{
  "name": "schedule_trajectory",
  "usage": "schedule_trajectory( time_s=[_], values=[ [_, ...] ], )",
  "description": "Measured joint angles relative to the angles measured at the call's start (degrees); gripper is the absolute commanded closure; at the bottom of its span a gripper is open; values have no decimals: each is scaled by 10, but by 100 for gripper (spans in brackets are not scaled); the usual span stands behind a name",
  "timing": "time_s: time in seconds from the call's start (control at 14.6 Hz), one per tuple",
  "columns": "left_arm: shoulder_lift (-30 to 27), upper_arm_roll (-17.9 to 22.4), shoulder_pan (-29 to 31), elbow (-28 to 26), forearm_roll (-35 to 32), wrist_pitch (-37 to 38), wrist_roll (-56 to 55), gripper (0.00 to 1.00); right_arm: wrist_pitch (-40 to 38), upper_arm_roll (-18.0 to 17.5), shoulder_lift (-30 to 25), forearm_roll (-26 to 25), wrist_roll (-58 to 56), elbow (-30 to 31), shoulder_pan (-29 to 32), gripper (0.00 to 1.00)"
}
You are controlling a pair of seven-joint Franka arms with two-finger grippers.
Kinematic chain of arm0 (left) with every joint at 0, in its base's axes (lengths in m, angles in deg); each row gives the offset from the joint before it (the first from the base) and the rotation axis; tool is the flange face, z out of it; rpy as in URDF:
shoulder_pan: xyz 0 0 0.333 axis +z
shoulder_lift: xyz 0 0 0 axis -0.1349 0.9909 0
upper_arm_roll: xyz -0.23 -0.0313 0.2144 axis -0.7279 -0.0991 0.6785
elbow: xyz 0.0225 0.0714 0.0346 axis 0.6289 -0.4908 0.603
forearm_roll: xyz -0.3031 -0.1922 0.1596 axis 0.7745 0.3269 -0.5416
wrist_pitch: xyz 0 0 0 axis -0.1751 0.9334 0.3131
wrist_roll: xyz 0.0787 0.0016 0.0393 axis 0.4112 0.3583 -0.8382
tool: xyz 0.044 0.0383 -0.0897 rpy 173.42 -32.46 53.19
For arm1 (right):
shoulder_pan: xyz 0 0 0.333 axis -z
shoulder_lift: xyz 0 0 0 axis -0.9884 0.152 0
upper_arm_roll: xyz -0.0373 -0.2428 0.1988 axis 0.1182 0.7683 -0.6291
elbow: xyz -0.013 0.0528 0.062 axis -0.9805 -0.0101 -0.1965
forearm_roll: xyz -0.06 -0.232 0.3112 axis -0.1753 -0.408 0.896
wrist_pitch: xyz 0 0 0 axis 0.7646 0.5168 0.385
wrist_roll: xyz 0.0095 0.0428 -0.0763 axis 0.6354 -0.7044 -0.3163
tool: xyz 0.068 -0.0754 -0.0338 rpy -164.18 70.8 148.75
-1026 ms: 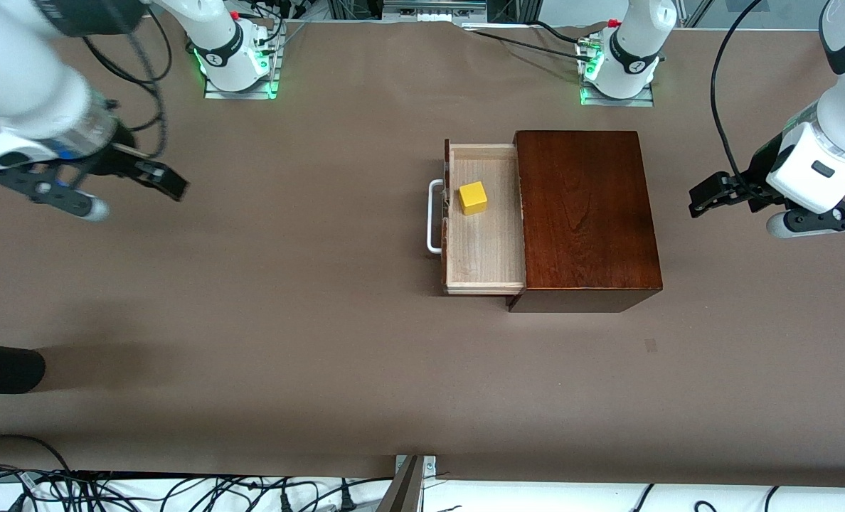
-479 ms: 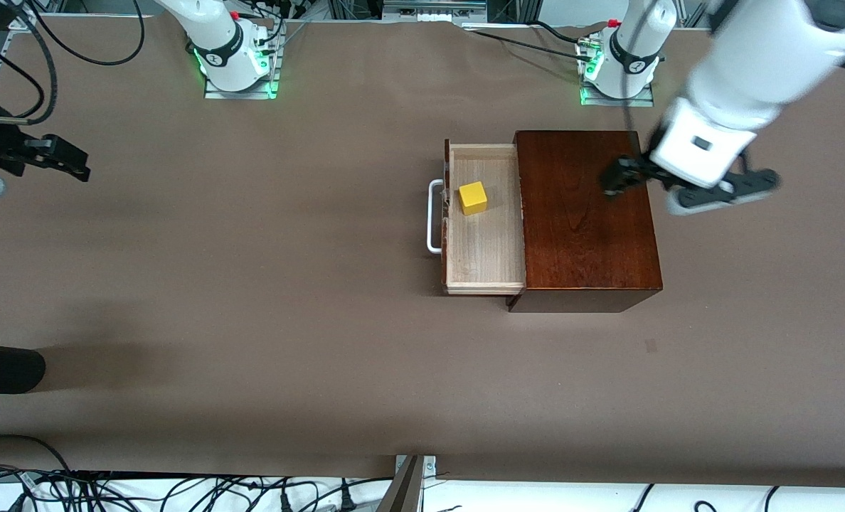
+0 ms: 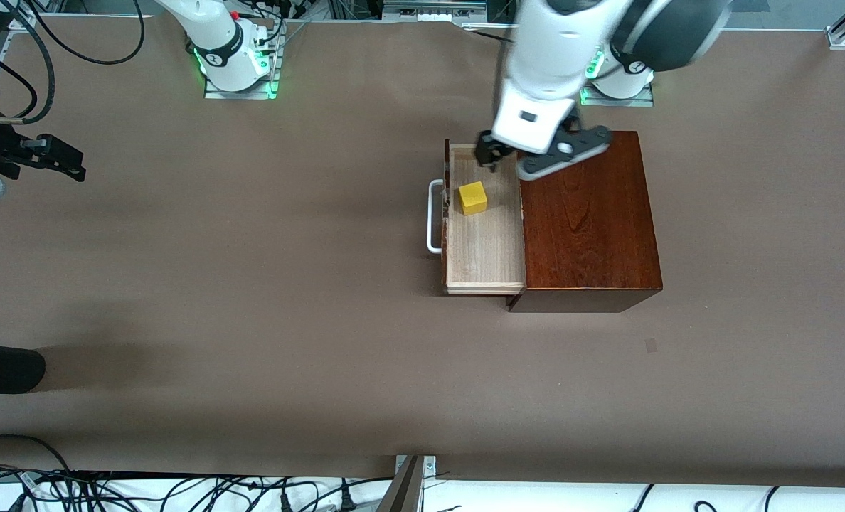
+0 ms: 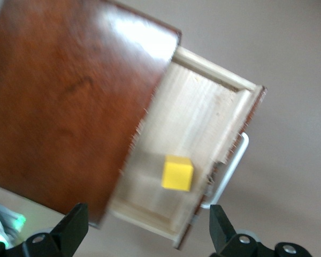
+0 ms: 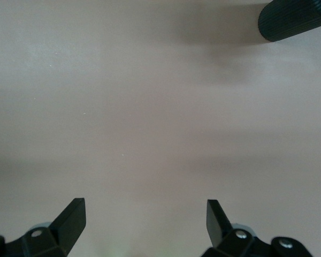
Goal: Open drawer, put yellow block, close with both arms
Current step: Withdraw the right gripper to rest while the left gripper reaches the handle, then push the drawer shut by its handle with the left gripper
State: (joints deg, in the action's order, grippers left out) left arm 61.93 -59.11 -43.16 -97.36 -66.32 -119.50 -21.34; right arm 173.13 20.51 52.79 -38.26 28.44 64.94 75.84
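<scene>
The left gripper, at the frame's right edge a second ago and over the wooden box half a second ago, now hangs in the upper centre, over the open drawer, fingers spread. The right gripper, first in the upper left, now sits at the left edge, fingers apart.

We see a bright yellow block against the pale bare-wood inside of the drawer, whose handle is white. The box is glossy dark reddish-brown with wood grain. The surface is plain matte brown. Both end effectors are black, on white arms.
</scene>
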Motion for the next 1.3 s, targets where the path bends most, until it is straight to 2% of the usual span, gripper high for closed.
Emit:
schedule_trajectory(
  time_s=[0.21,0.41,0.75,0.82,0.89,0.96,1.16,1.23,1.3],
  values=[
    [57,0,-54,45,0,0,-104,0,0,0,0,3,4,0,0,0],
    [119,1,-101,88,0,-3,-203,0,0,3,1,30,7,1,0,0],
    [207,2,-130,148,0,-21,-299,0,0,8,1,48,8,1,1,0],
    [221,2,-138,151,0,-27,-315,15,0,8,1,48,9,1,1,0],
    [234,4,-148,153,0,-31,-329,40,0,8,1,48,9,1,1,0],
    [245,6,-156,155,0,-33,-339,51,0,8,1,48,9,1,1,0],
    [267,10,-166,160,0,-34,-355,51,0,8,1,48,10,1,1,0],
    [272,11,-167,161,-2,-38,-361,48,0,8,1,48,10,1,1,0],
    [278,11,-168,161,-8,-44,-370,40,0,9,1,48,10,1,1,0]
  ],
)
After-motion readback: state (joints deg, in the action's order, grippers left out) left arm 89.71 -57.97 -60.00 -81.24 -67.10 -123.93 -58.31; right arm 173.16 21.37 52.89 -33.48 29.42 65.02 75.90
